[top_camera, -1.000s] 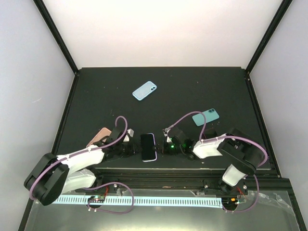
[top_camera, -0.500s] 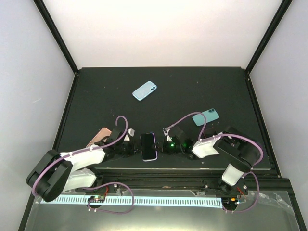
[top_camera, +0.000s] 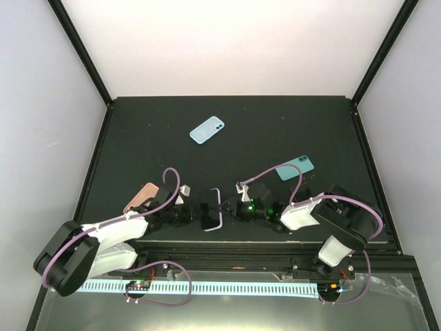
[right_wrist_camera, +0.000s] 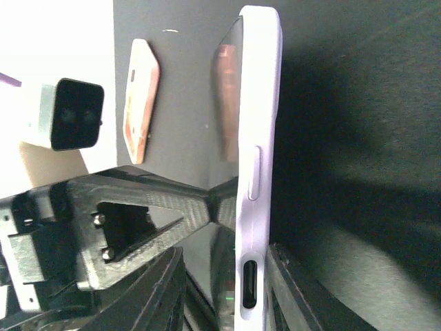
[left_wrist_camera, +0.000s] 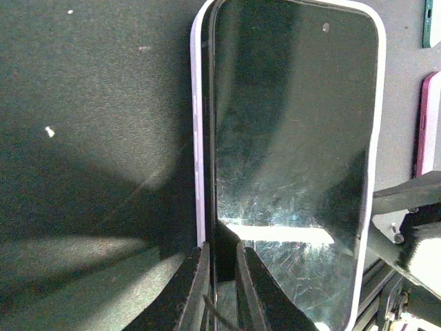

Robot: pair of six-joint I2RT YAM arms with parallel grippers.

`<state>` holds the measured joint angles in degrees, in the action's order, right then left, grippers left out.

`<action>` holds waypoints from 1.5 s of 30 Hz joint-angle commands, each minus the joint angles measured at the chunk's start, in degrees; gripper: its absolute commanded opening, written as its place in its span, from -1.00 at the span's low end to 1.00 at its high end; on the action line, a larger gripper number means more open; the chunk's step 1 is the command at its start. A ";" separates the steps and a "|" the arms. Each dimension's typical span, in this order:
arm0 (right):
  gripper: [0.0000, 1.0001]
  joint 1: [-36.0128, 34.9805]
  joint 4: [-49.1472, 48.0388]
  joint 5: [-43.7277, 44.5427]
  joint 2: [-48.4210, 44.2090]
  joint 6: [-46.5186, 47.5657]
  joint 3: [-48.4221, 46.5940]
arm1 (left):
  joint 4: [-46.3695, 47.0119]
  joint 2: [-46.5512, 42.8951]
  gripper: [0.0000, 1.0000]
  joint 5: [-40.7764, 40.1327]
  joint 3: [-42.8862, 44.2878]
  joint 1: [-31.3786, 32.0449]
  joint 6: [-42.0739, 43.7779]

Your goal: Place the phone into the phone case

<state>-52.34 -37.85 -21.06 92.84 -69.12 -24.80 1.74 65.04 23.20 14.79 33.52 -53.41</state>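
Phone: glossy black-screened phone (left_wrist_camera: 296, 138), grey scuff streaks low on the glass. Pale lilac plastic phone case (right_wrist_camera: 258, 138). Matte black tabletop (top_camera: 151, 138), a few white specks. Beyond the phone: light blue case (top_camera: 207, 129). To its right: teal case (top_camera: 295, 167). To its left: rose-pink case (top_camera: 141, 196). Purple arm cables (top_camera: 272, 166).

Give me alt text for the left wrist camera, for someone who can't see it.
The left gripper pinches the near edge of a dark-screened phone sitting in a pale lavender phone case, its left side apparently not fully seated. On the dark table, a pink case and a teal case show at the right edge.
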 commanded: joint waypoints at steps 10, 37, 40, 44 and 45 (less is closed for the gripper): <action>-0.34 -1.01 -14.82 -7.55 5.44 -6.12 0.28 | 4.74 -0.04 -0.74 3.62 -0.90 1.02 -2.00; -0.76 -0.39 1.55 -9.82 -18.25 10.93 -0.22 | -7.30 -33.46 0.63 10.01 1.67 -10.88 0.77; -0.76 -0.44 -4.35 -12.21 -20.69 8.29 1.41 | -2.19 -35.54 0.66 16.09 1.47 -12.35 -1.34; -0.76 -0.48 -9.63 -15.24 -23.80 5.27 2.37 | 9.37 -36.90 0.65 22.56 0.03 -12.69 -7.43; -0.76 -0.49 -9.61 -15.50 -24.88 5.12 2.38 | 12.07 -37.34 0.66 23.73 -0.23 -12.69 -8.99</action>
<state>-52.77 -37.12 -32.27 72.10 -61.60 -22.52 1.61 29.28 38.37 14.00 21.32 -56.53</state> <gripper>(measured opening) 0.125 0.828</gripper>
